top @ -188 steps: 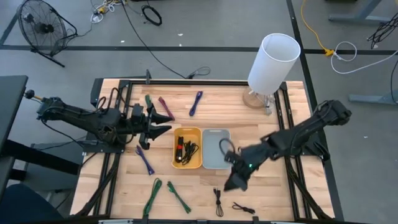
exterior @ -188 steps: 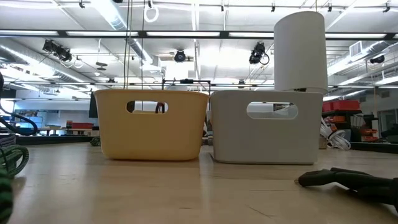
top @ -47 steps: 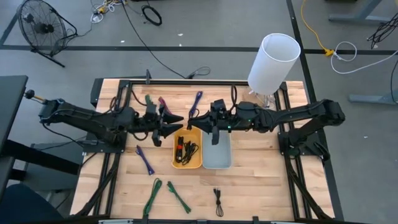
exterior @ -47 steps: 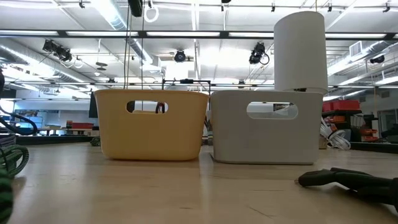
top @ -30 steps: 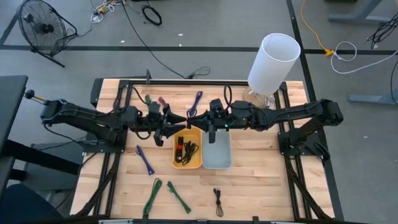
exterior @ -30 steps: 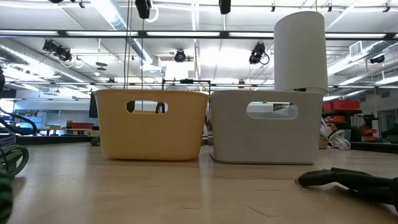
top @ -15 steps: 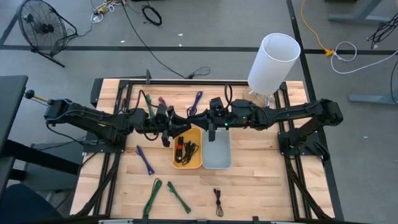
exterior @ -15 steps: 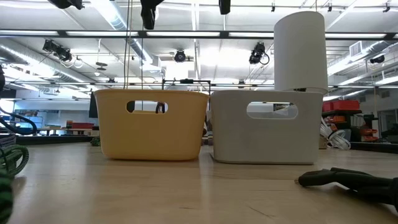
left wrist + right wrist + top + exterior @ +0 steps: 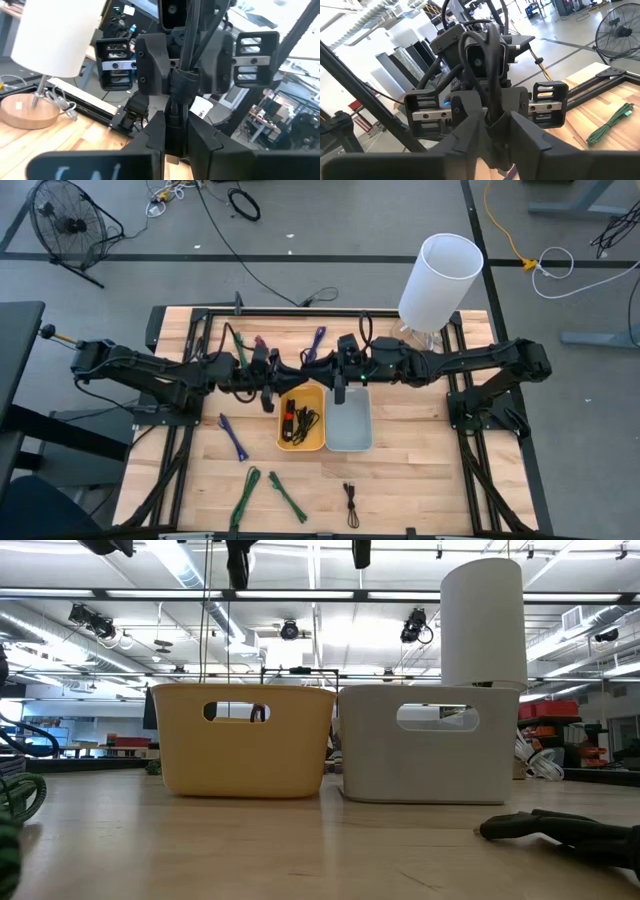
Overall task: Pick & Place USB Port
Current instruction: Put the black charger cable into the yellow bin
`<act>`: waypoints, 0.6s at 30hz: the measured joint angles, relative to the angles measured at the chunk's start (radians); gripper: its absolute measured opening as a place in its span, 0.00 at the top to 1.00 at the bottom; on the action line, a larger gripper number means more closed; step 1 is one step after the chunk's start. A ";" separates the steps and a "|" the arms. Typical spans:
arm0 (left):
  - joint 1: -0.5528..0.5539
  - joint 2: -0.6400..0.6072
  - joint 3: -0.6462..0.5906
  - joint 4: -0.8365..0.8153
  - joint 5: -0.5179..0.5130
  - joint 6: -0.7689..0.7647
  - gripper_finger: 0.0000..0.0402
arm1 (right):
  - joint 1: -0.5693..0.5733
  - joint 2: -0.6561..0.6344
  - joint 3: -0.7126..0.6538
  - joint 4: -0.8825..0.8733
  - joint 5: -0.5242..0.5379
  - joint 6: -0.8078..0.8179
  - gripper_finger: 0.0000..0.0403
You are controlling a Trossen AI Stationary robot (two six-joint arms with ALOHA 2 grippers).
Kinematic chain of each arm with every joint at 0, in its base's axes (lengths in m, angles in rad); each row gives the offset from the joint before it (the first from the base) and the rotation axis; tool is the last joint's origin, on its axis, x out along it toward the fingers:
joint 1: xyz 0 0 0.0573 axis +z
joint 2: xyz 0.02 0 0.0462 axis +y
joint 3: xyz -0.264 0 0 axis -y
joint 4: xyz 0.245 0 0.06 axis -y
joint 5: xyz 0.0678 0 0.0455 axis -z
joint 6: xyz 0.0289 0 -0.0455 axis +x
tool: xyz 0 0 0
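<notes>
Both grippers now meet above the bins' far edge, where the left gripper (image 9: 277, 377) clamps the black cable (image 9: 176, 95) while the right gripper (image 9: 322, 370) loosens opposite it.

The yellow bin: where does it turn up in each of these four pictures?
High view: the yellow bin sits near the table's middle, cables inside, touching the grey bin.
Low view: yellow bin left of centre, grey bin beside it.
Left wrist view: not in it.
Right wrist view: not in it.
Shared landmark: the white lamp, above the grey bin in the low view and in the left wrist view.
</notes>
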 joint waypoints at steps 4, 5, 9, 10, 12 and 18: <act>0.000 -0.023 0.000 -0.080 -0.049 -0.044 0.88 | -0.014 0.001 0.000 -0.009 -0.002 0.000 0.67; 0.000 -0.034 0.001 -0.110 -0.066 -0.060 0.88 | -0.018 0.001 0.000 -0.011 -0.002 0.000 0.66; 0.000 -0.093 0.001 -0.272 -0.122 -0.127 0.88 | -0.037 0.001 0.000 -0.026 -0.007 0.000 0.64; 0.000 -0.113 0.001 -0.322 -0.137 -0.157 0.88 | -0.041 0.001 0.000 -0.031 -0.013 0.000 0.64; 0.000 -0.151 0.001 -0.459 -0.150 -0.218 0.88 | -0.051 0.001 0.000 -0.030 -0.027 0.000 0.63; -0.031 -0.184 -0.001 -0.728 -0.171 -0.408 0.88 | -0.078 0.000 0.000 -0.016 -0.068 0.000 0.63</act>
